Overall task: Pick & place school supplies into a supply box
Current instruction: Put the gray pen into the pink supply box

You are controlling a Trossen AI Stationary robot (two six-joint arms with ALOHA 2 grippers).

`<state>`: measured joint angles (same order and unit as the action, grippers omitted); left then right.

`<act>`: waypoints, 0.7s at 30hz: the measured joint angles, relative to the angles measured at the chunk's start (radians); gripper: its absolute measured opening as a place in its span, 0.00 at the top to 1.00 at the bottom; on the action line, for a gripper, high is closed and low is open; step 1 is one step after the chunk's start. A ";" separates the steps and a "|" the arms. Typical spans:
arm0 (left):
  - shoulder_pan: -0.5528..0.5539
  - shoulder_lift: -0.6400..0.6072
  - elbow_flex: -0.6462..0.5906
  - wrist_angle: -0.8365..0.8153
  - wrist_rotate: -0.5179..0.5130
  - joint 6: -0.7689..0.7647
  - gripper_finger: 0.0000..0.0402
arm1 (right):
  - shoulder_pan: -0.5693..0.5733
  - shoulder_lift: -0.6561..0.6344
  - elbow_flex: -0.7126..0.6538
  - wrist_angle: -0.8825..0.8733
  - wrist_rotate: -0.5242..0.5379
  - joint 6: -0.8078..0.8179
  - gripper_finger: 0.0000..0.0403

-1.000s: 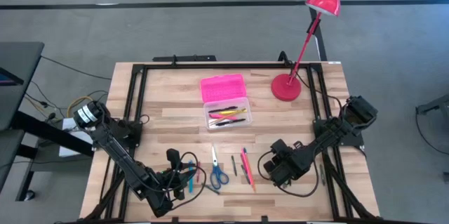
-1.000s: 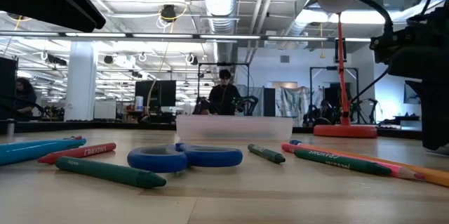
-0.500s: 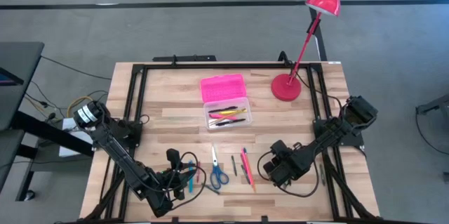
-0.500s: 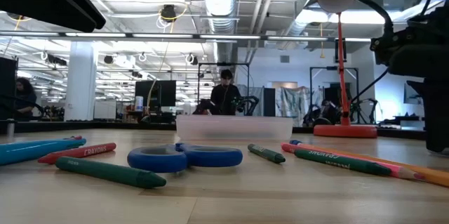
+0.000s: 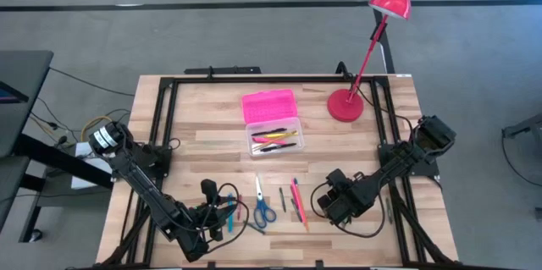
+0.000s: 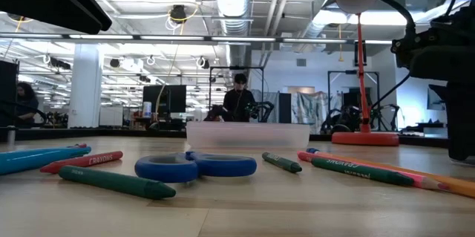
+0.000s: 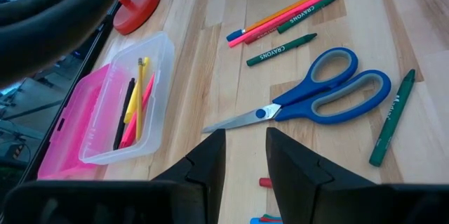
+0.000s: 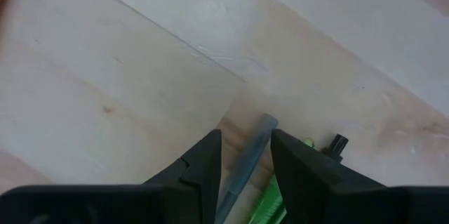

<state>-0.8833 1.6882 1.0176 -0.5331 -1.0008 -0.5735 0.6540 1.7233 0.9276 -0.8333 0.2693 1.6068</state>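
The pencil case [image 5: 271, 123] sits open near the worktop's [image 5: 203, 135] centre, its pink lid [image 5: 269, 105] folded back toward 12 o'clock and a few pens [image 5: 276, 139] lying in its clear base. At 6 o'clock from it, loose on the wood, lie blue-handled scissors [image 5: 262, 205], a green crayon [image 7: 280, 49] and a pink pencil [image 5: 297, 202]. The left gripper [image 5: 222, 212] hangs well above the worktop at 7 o'clock from the case, jaws a narrow gap apart and holding nothing, with blue pens [image 5: 230, 211] partly hidden beneath it. The right gripper [image 5: 332, 204] sits at 5 o'clock, jaws parted and straddling a grey pen [image 8: 247, 159] without visibly pinching it; something green below the pen is cut off. A red lamp [image 5: 375, 43] stands at 2 o'clock.
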 joint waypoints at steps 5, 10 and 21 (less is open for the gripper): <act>0.000 0.000 0.000 0.000 0.000 0.000 0.76 | 0.007 0.000 0.000 0.002 0.032 -0.008 0.71; 0.000 0.000 0.000 0.000 0.000 0.000 0.76 | 0.018 0.000 0.000 -0.001 0.031 0.010 0.71; 0.000 0.000 0.000 0.000 0.000 -0.002 0.76 | 0.027 0.000 0.000 -0.007 0.009 0.042 0.71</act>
<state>-0.8829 1.6881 1.0176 -0.5330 -1.0005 -0.5756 0.6811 1.7237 0.9279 -0.8408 0.2779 1.6485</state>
